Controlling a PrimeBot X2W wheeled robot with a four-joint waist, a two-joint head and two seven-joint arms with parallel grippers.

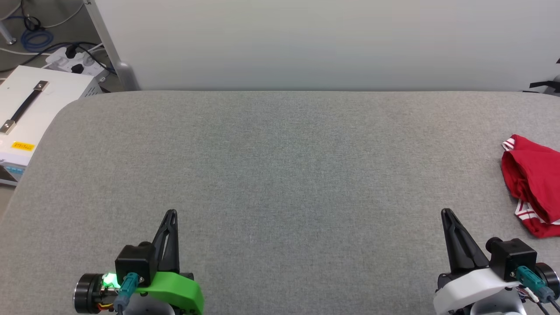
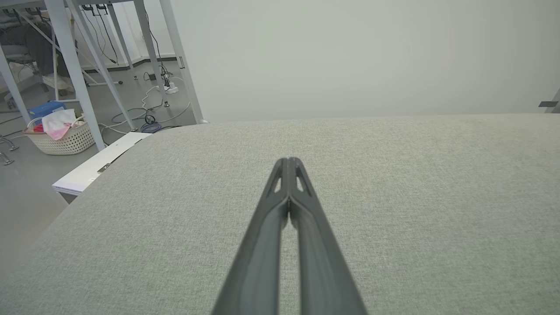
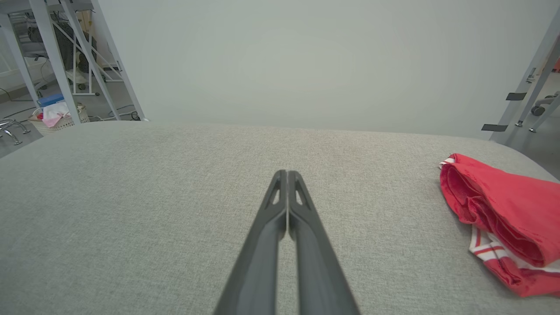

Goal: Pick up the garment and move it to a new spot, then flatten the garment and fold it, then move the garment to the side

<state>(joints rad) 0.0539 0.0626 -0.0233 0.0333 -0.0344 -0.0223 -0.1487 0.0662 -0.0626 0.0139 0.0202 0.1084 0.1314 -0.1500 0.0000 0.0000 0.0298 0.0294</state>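
Observation:
The garment (image 1: pixel 533 179), red with red-and-white striped trim, lies in a folded bundle at the right edge of the grey padded table (image 1: pixel 280 175); part of it runs out of the head view. The right wrist view has the garment (image 3: pixel 507 214) at its right side. My left gripper (image 1: pixel 172 213) is shut and empty near the table's front left. My right gripper (image 1: pixel 446 212) is shut and empty near the front right, a short way left of the garment and not touching it. The wrist views show each pair of fingers pressed together: left gripper (image 2: pixel 288 161), right gripper (image 3: pixel 287 173).
A white case with a handle (image 1: pixel 26 113) stands beyond the table's left edge, with cables and a power strip (image 1: pixel 74 61) on the floor. A pale wall panel (image 1: pixel 323 43) rises behind the table. A laundry basket (image 2: pixel 61 135) sits on the floor at far left.

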